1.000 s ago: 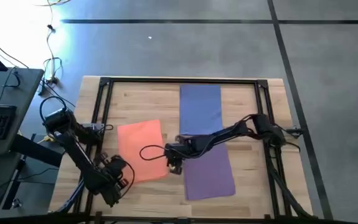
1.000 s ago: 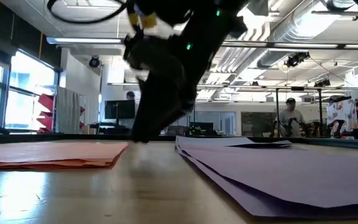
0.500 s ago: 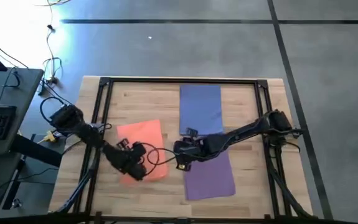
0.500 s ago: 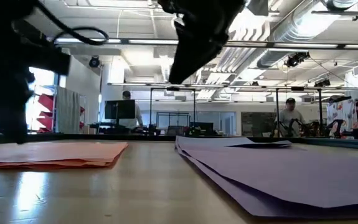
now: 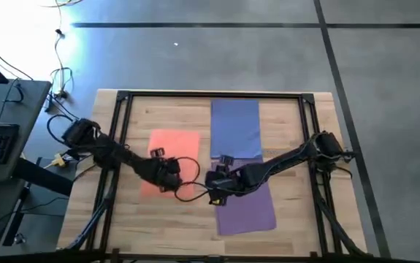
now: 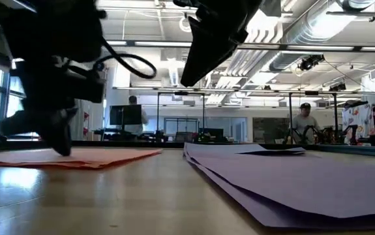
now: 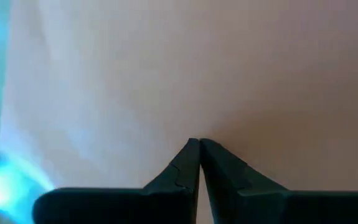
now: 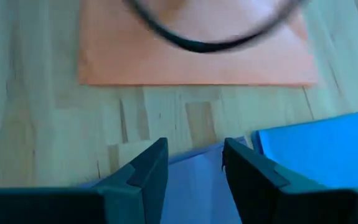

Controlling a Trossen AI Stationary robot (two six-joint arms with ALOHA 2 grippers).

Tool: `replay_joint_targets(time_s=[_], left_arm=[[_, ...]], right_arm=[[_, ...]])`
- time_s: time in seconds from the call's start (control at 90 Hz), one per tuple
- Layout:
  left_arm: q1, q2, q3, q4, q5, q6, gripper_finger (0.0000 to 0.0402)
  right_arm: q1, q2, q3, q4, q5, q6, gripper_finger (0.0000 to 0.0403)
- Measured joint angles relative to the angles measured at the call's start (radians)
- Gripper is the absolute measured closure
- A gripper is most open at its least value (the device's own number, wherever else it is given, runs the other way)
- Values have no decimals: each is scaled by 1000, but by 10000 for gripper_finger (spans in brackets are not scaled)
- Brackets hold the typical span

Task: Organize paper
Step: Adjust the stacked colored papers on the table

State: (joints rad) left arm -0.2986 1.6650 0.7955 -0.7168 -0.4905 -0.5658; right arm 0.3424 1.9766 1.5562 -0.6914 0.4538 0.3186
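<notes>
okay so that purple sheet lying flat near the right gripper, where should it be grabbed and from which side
Take the purple sheet at its left corner beside the blue sheet, coming from the bare wood gap facing the orange paper. It lies flat, so only an edge offers purchase, and the open right gripper is already there.

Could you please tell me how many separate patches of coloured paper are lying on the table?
3: the orange paper left of centre under the left end effector, the blue paper at the far middle, the purple paper nearer. Each may be several stacked sheets.
</notes>
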Motion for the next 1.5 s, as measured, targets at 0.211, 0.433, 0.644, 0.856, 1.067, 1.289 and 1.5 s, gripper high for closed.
replay_joint_targets(time_s=[0.211,0.433,0.644,0.856,1.067,1.289,1.5], left_arm=[[213,0,-6,121,-47,121,401],[428,0,-73,304,1,103,402],[511,0,-103,340,-3,128,402],[553,4,-107,327,-49,247,402],[600,5,-108,330,-59,254,402],[595,3,-78,277,-94,237,402],[551,-69,-7,153,-81,210,401]], right_arm=[[0,0,0,0,0,-9,266],[0,0,0,-8,0,-9,266],[1,0,0,-14,0,-13,266],[1,0,0,-24,0,-13,266],[1,0,0,-24,0,-12,266],[4,0,0,-23,0,20,266],[7,-4,0,-25,13,45,266]])
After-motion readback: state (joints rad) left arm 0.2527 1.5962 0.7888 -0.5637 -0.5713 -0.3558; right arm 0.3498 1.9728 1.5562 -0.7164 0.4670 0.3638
